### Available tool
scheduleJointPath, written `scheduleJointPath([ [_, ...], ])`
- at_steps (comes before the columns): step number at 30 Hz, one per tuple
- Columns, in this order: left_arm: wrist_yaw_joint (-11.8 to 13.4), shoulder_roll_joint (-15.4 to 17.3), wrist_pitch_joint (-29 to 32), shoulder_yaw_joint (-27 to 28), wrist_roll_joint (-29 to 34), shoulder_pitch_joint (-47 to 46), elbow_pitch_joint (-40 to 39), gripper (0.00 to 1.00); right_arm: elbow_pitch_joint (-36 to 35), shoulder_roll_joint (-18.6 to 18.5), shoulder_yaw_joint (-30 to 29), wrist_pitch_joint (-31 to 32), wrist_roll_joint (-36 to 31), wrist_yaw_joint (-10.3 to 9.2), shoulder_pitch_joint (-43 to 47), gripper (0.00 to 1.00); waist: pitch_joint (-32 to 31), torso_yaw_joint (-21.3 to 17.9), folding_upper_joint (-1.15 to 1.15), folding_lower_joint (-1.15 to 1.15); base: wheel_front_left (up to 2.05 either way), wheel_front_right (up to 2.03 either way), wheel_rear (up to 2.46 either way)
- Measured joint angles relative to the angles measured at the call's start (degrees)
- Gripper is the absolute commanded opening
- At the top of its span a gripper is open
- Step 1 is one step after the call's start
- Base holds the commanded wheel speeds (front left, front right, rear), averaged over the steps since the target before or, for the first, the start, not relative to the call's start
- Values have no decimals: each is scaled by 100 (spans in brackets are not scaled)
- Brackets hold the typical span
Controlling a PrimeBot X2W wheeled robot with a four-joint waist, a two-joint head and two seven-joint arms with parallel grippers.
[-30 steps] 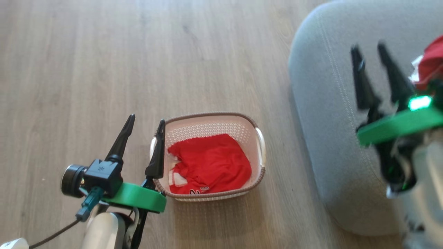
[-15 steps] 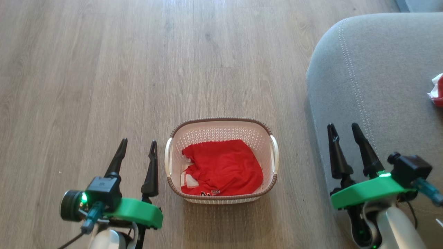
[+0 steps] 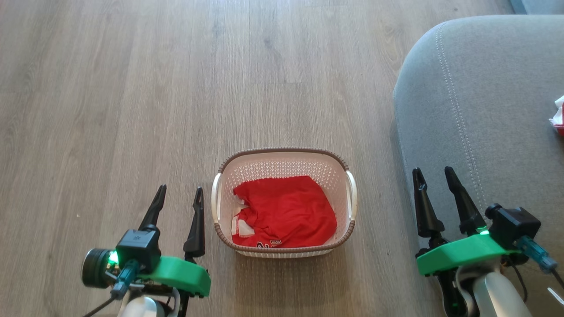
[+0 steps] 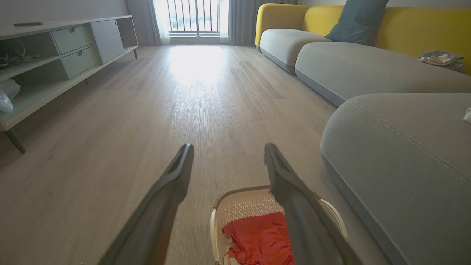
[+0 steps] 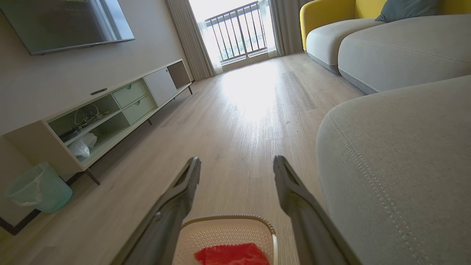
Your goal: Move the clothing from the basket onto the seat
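Note:
A cream basket with a brown rim stands on the wooden floor, and red clothing with white trim lies crumpled inside it. The same basket and red clothing appear low in the left wrist view. A basket with red clothing also sits at the bottom of the right wrist view. My left gripper hangs open just left of the basket, holding nothing. At the grey seat's front edge my right gripper is open and empty. A bit of red and white clothing lies on the seat at the far right.
A long sofa with yellow backs and a blue cushion runs beyond the seat. A low TV cabinet lines the opposite wall, with a pale green bin beside it. Wooden floor spreads around the basket.
My right gripper has come back from over the seat, near the red clothing there, down to the seat's front edge. The head view shifted during this. The basket's clothing is unchanged.

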Motion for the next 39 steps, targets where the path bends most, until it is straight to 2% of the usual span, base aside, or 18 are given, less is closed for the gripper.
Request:
scheduleJointPath([
  [20, 0, 0, 0, -59, 0, 0, 4, 100, -49, 44, -25, 0, 1, 0, 25, 100, -31, 17, 0, 0, 0, 0, 0],
  [29, -18, 0, 0, -63, 2, -3, 2, 100, -99, 45, -35, 0, 2, 0, 24, 100, 167, -26, 0, 0, 0, 0, 0],
  [33, -131, 0, 0, -74, 110, -72, 64, 100, -123, 47, -93, 0, -2, 0, 21, 100, 388, -78, 0, 0, 0, 0, 0],
  [39, -432, 10, 0, -200, 467, -298, 463, 100, -129, 54, -229, 0, -348, 0, 13, 100, 803, -213, 0, 0, 0, 0, 0],
])
